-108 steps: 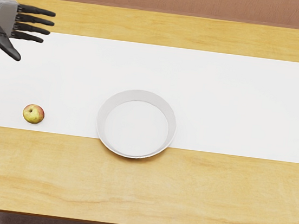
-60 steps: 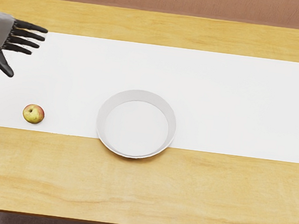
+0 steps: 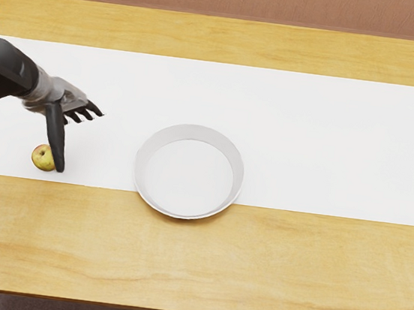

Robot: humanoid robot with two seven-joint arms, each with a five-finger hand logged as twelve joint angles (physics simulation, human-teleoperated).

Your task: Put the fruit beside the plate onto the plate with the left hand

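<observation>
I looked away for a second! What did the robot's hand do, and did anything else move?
The left hand came down from the far left toward the apple; its thumb now reaches beside it, holding nothing yet. The apple and plate stayed put.

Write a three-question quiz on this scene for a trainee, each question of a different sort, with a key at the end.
1. True or false: the apple already lies on the plate.
2. Multiple choice: where in the picture is the apple, seen from the plate? A) to its left B) to its right C) behind it
3. Fill in: the robot hand reaching down by the apple belongs to the ____ arm.

Key: 1 false, the apple lies on the white cloth, apart from the plate. 2 A. 3 left.
</observation>
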